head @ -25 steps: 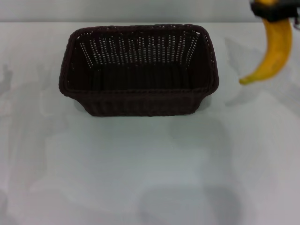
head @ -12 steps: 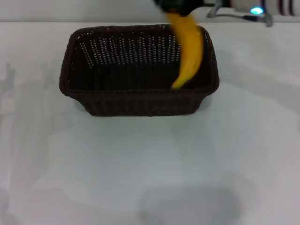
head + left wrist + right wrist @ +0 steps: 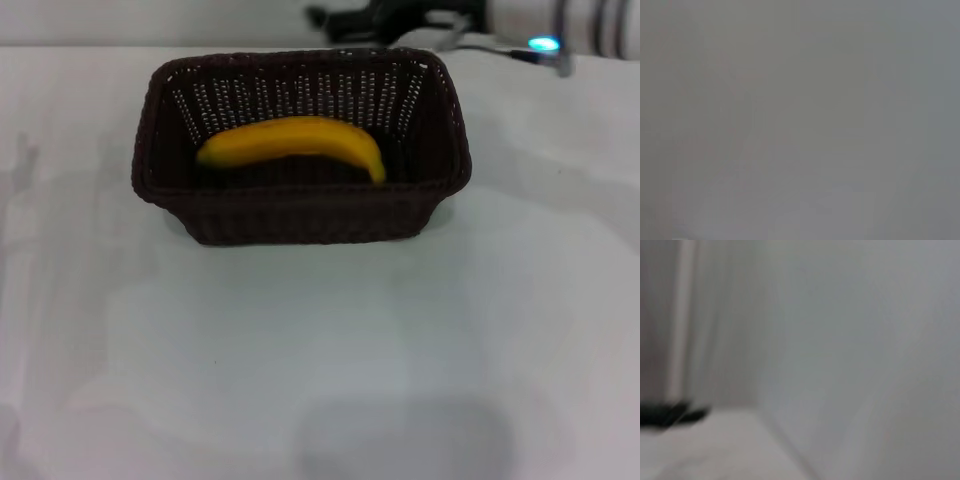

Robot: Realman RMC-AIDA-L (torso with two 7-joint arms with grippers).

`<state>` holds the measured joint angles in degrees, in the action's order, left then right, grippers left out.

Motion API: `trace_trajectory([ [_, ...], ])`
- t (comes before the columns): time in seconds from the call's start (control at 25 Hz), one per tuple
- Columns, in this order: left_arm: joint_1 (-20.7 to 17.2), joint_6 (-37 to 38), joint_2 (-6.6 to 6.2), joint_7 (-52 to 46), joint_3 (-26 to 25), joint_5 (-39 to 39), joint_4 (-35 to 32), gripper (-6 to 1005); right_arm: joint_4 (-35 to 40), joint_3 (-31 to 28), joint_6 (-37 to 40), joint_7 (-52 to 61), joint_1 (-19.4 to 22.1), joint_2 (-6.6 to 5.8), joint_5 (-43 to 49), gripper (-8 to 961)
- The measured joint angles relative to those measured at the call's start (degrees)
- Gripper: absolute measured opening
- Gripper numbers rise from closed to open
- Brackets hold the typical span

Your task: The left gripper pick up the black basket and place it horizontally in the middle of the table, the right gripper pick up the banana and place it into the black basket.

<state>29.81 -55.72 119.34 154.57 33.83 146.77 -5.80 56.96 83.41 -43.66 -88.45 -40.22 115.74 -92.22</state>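
The black basket (image 3: 300, 215) stands lengthwise across the middle of the white table (image 3: 320, 350) in the head view. The yellow banana (image 3: 295, 140) lies flat inside it, its ends pointing left and right. My right gripper (image 3: 345, 20) hovers just behind the basket's far rim, open and empty, its white-grey body and blue light (image 3: 543, 44) reaching in from the upper right. My left gripper is out of view. The left wrist view shows only a plain grey surface.
The table stretches bare in front of the basket and on both sides. The right wrist view shows blurred pale surfaces and a small dark shape (image 3: 670, 415) that I cannot identify.
The right gripper carried the banana from the right to over the basket and let it go. The banana now lies in the basket, and the gripper has pulled back behind the far rim.
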Motion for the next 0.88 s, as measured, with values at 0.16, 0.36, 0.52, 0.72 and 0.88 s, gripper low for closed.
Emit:
trace_trajectory([
  [0.16,0.18,0.74,-0.03,0.02,-0.02,-0.07,0.0,825,0.8,-4.44,-2.1,-11.69,8.95,-0.01,-18.66,846],
  [0.36,0.0,0.55,-0.05,0.1,-0.03,-0.01,-0.15,825,-10.64,-8.78,-13.75,-33.19,16.37,-0.16,-44.46,869],
  [0.52,0.17,0.36,-0.07,1.14,0.06,-0.19,0.02,825,-27.86,-13.77,-25.85,-48.44,17.13,-0.18,-56.16,869],
  [0.72,0.36,0.41,-0.04,1.44,0.39,-0.8,0.09,827,-46.83,-21.7,-32.32,-63.1,15.27,0.48,-59.71,869],
  [0.88,0.62,-0.51,0.03,1.44,0.6,-1.4,0.1,827,-52.65,-23.14,-32.98,-68.03,15.34,0.47,-59.92,869],
])
